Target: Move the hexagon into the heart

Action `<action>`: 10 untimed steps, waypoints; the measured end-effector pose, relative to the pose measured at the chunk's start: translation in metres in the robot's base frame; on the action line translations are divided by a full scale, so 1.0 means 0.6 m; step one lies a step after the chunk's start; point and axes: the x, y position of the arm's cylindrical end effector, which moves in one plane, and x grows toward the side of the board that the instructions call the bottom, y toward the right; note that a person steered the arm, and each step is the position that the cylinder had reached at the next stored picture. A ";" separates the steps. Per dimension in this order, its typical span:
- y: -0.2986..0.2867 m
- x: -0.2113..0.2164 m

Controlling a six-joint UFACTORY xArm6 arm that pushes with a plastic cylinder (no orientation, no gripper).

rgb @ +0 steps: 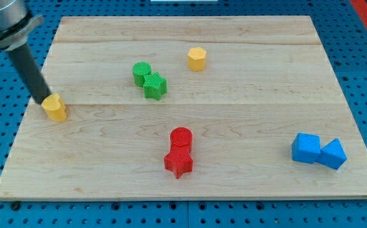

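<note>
The yellow hexagon [197, 59] sits near the view's top, a little right of the middle of the wooden board [247, 101]. The yellow heart [55, 107] lies near the board's left edge. My tip [45, 100] is at the heart's upper-left side, touching it or nearly so, and far to the left of the hexagon. The dark rod slants up to the view's top left corner.
A green cylinder [142, 73] and a green star [155, 85] touch each other between the heart and the hexagon. A red cylinder [181, 137] and a red star [179, 163] stand together at the bottom middle. Two blue blocks [318, 151] stand at the lower right.
</note>
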 end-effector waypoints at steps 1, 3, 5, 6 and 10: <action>-0.009 0.022; 0.070 0.017; 0.074 0.125; 0.139 0.047; 0.468 -0.211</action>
